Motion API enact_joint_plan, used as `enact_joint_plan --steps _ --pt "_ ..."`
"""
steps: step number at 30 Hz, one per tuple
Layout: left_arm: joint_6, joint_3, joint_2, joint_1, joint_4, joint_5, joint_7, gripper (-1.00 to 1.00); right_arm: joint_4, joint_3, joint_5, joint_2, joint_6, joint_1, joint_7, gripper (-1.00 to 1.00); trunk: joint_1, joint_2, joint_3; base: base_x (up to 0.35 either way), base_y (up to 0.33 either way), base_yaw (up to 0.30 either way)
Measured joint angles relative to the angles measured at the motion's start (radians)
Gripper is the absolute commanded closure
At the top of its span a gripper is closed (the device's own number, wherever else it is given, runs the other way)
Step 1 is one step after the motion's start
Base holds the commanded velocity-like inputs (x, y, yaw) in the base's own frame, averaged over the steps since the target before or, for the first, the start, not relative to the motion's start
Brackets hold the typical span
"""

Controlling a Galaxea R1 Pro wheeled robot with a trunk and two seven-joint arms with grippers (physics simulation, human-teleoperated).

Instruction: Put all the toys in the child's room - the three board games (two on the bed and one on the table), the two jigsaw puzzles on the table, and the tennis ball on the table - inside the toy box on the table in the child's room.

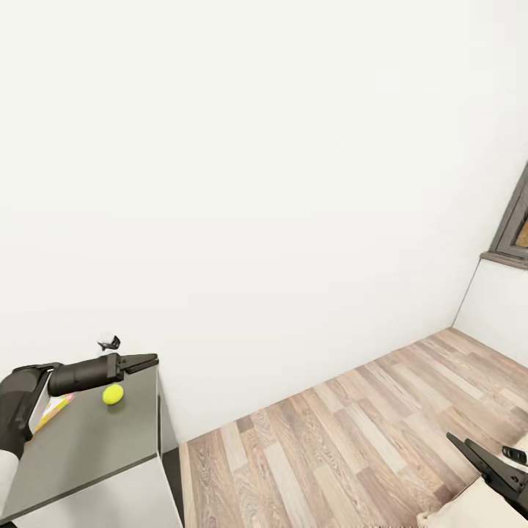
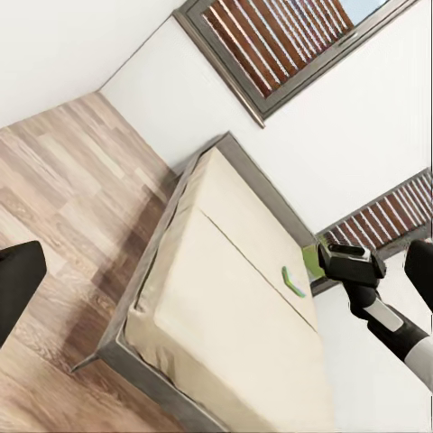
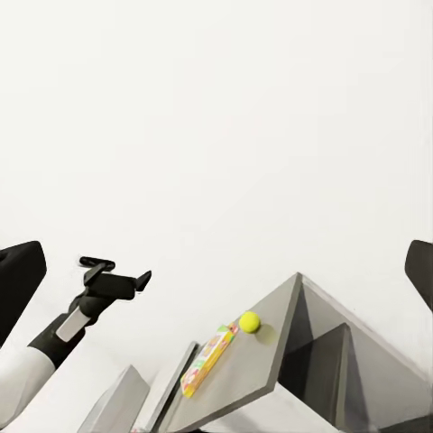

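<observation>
A yellow tennis ball (image 1: 112,394) (image 3: 250,322) rests near the end of the table (image 1: 88,447), close to a flat colourful toy (image 1: 55,411) (image 3: 209,359); I cannot tell if that is a puzzle or a board game. My left gripper (image 1: 143,361) (image 3: 113,271) hovers open above the table's end, just past the ball. On the bed (image 2: 225,298), a green board game (image 2: 293,281) lies on the mattress, and a second green piece (image 2: 311,260) sits partly behind my right gripper (image 1: 480,449) (image 2: 352,262). That gripper is open over the bed's corner (image 1: 477,506). The toy box is out of view.
A bare white wall fills most of the head view. Light wood-plank floor (image 1: 337,440) stretches between the table's end and the bed. Grey-framed windows (image 1: 517,235) (image 2: 280,41) stand at the far right wall, behind the headboard.
</observation>
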Motion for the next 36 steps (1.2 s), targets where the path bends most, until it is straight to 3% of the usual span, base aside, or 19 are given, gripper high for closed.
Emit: enact_joint_plan --steps 17,36 --pt "-0.001 -0.001 -0.004 0.000 0.001 0.000 0.000 -1.00 0.002 -0.022 0.001 0.001 -0.005 0.000 0.000 -1.00 0.000 0.000 0.005 0.000 0.000 -0.262" --pt "-0.001 -0.002 -0.011 0.000 0.001 -0.001 0.000 -1.00 0.001 -0.024 0.001 0.002 -0.003 0.000 0.000 -1.00 0.000 0.000 0.005 0.000 -0.063 -0.024"
